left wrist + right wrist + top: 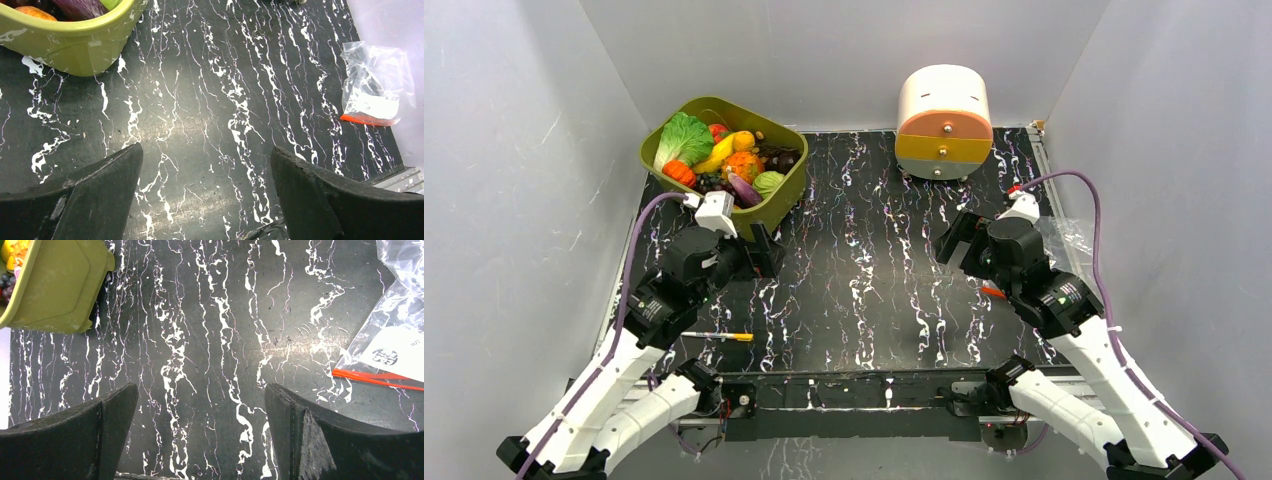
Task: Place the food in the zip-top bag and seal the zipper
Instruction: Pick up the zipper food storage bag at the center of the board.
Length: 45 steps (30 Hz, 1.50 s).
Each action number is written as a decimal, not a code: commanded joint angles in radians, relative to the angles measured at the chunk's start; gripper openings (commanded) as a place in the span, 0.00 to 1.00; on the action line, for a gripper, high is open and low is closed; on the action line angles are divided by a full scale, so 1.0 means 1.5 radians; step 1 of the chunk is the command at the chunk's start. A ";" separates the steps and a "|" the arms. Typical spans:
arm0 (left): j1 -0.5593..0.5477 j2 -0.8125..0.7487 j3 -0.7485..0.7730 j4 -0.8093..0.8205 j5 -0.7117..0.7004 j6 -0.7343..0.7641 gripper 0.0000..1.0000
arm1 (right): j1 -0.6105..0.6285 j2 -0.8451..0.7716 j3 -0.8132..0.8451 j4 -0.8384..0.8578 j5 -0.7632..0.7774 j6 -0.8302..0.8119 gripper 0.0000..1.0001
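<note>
- Top external view, far left: toy food (729, 160) (lettuce, pumpkin, eggplant, a yellow piece) is heaped in a green tub (790, 190).
- Left gripper (206, 152): beside the tub, fingers spread, empty.
- Right gripper (201, 390): fingers released, holding nothing.
- Far right: a clear, crinkly bag (377, 75) lies flat on the table, with a red-orange zipper (375, 378) along one edge.
</note>
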 commanded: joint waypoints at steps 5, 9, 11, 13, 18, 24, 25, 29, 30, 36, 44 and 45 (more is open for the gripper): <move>0.005 -0.029 -0.014 0.011 -0.005 0.000 0.98 | -0.003 0.000 0.019 0.024 0.042 0.023 0.98; 0.005 -0.022 -0.023 0.008 -0.011 0.009 0.98 | -0.003 0.025 0.018 0.022 0.083 0.031 0.98; 0.005 -0.020 -0.032 0.012 -0.017 0.010 0.98 | -0.004 0.047 0.015 0.014 0.114 0.044 0.98; 0.005 -0.016 -0.039 0.017 -0.019 0.011 0.98 | -0.003 0.071 0.011 0.001 0.152 0.066 0.93; 0.005 -0.001 -0.040 0.010 -0.028 0.027 0.98 | -0.004 0.122 -0.005 -0.033 0.238 0.122 0.76; 0.005 -0.010 -0.053 0.001 -0.044 0.052 0.98 | -0.007 0.147 -0.043 -0.041 0.364 0.176 0.65; 0.004 -0.013 -0.058 0.004 -0.047 0.056 0.98 | -0.009 0.151 -0.047 -0.043 0.377 0.181 0.64; 0.005 -0.021 -0.064 0.007 -0.041 0.057 0.98 | -0.023 0.184 -0.064 -0.045 0.414 0.190 0.63; 0.005 -0.021 -0.065 0.008 -0.039 0.057 0.98 | -0.029 0.198 -0.070 -0.045 0.422 0.191 0.63; 0.005 -0.021 -0.065 0.015 -0.024 0.064 0.98 | -0.079 0.304 -0.058 -0.043 0.431 0.193 0.61; 0.005 -0.041 -0.067 0.022 -0.002 0.072 0.98 | -0.129 0.463 -0.010 -0.056 0.451 0.195 0.60; 0.005 -0.046 -0.069 0.026 0.002 0.074 0.98 | -0.130 0.475 -0.005 -0.048 0.454 0.189 0.60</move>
